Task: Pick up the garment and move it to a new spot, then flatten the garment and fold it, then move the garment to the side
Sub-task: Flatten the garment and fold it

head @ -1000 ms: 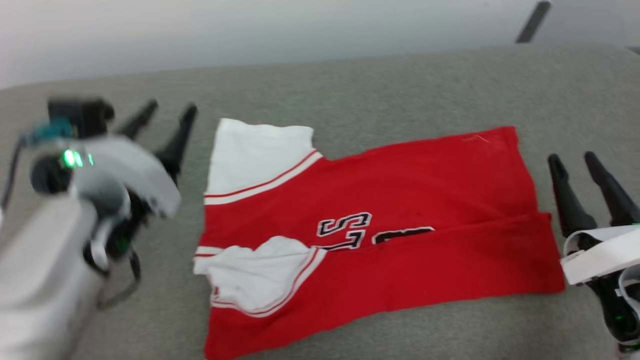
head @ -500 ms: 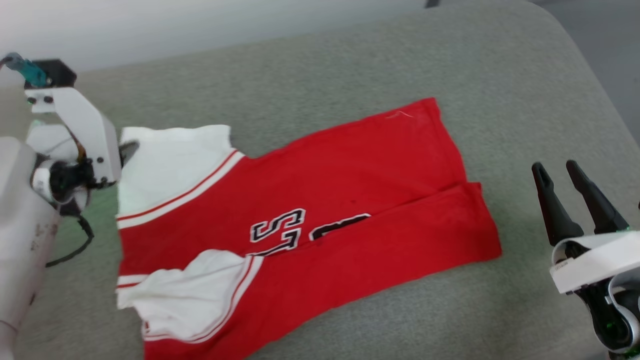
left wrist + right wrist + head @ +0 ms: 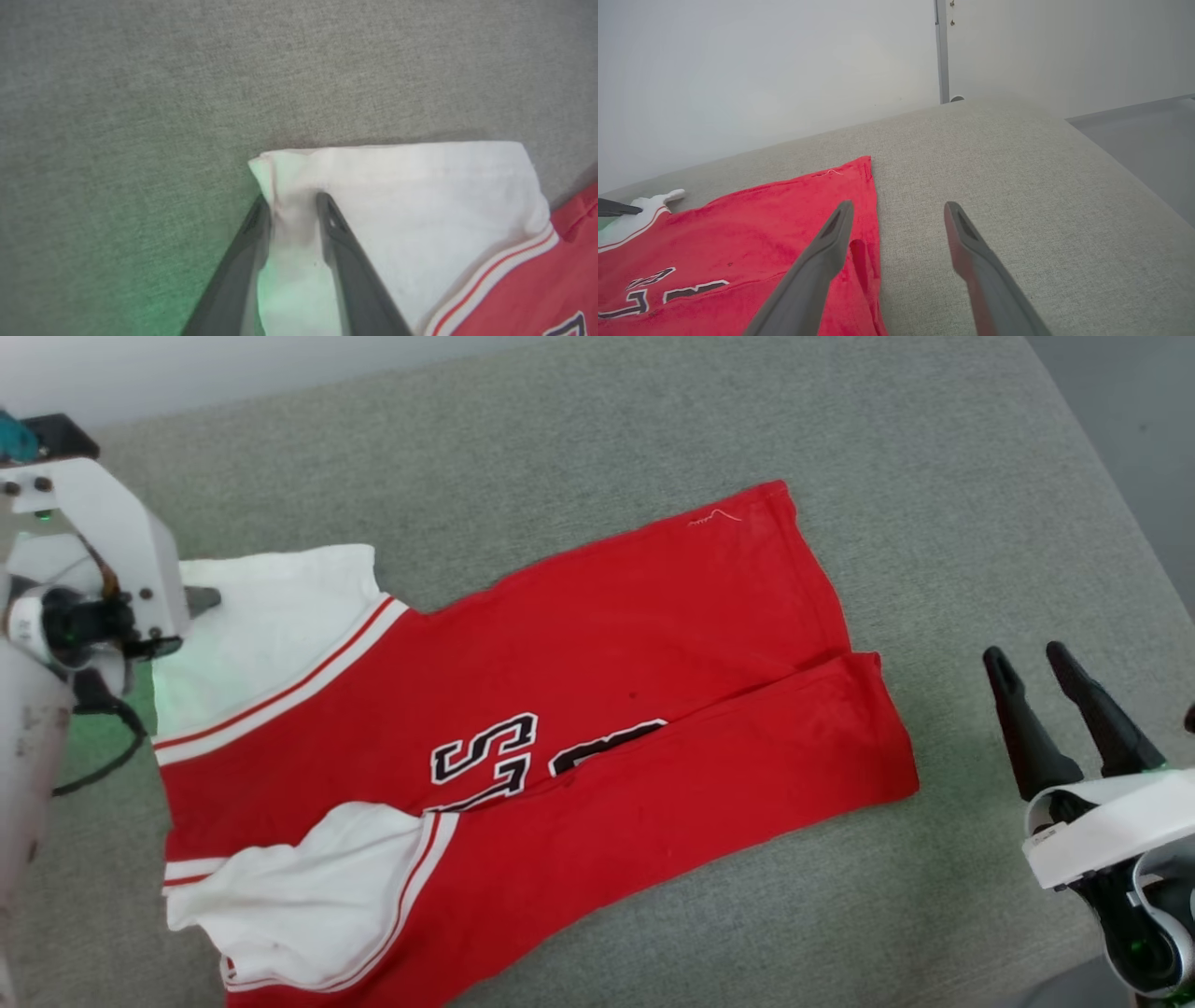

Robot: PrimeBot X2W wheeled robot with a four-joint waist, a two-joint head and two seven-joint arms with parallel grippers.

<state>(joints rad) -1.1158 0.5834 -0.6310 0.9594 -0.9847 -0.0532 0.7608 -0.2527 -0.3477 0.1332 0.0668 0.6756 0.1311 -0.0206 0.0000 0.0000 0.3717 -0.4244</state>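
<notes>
Garment [image 3: 653, 644] is lying spread on the grey upholstered surface [image 3: 653, 420]. The left gripper [image 3: 292, 199] is sitting at the outer corner of its far white sleeve [image 3: 420, 196]. The two dark fingers [image 3: 345, 252] are straddling a bunched ridge of cloth there, with fabric touching both of them. They are around it but not clamping it; whether they are closing or merely resting there, I cannot tell. Inward from that corner, the sleeve is meeting the red body along a white-red striped band [image 3: 280, 695]. Black-and-white lettering [image 3: 485, 756] is running across the middle, and a folded-over red panel is covering part of it. The other white sleeve [image 3: 299, 887] is lying crumpled over the red at the near left. Off the hem end, clear of the cloth, the right gripper [image 3: 1027, 651] is hovering with its fingers spread wide and holding nothing. A pale wall [image 3: 761, 70] is standing behind the surface.
</notes>
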